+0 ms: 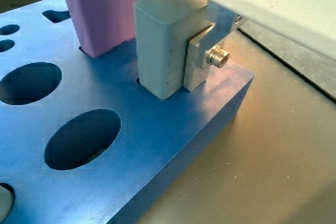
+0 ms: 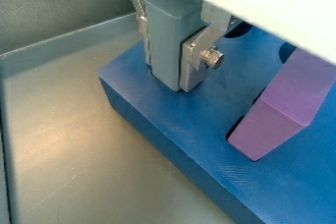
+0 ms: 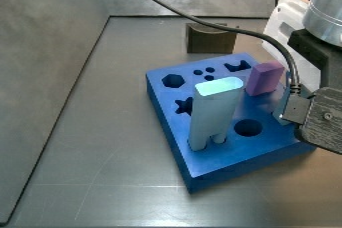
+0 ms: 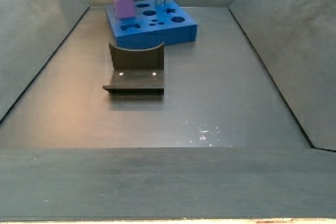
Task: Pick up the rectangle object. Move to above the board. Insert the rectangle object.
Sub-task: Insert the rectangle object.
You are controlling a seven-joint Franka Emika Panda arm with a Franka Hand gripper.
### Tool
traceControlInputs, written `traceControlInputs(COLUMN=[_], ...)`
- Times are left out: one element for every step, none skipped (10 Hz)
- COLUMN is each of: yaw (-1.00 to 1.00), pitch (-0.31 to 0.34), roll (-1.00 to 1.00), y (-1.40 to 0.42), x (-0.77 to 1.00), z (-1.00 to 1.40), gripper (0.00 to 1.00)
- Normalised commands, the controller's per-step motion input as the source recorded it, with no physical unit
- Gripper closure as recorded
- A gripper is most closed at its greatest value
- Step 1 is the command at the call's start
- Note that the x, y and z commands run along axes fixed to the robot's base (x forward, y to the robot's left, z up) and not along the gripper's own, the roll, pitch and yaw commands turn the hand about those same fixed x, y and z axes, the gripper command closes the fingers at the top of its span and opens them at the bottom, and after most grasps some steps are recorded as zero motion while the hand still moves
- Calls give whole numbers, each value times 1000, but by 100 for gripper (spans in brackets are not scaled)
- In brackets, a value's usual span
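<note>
My gripper [image 1: 171,61] is shut on the rectangle object [image 1: 164,41], a pale blue-grey bar held upright. A silver finger [image 1: 197,66] presses flat on its side; the same grip shows in both wrist views, with the gripper [image 2: 168,56] round the bar [image 2: 168,36]. The bar's lower end meets the top of the blue board [image 1: 144,159] close to a corner and seems to sit in a cutout there; how deep is hidden. In a side view the arm [image 3: 318,102] stands at the board [image 3: 254,147] edge and covers the bar.
A pink block [image 1: 98,12] stands in the board right beside the bar, also seen as the pink block [image 3: 265,77]. A thicker pale post [image 3: 214,112] with a rounded top stands in the board's other side. The dark fixture [image 4: 136,71] sits on the floor near the board [image 4: 171,31].
</note>
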Motion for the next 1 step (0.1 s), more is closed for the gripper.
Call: traceControlInputs(yaw=[103], pitch=[-314], roll=[0], y=[-169], x=[0], z=[-283], gripper=[100])
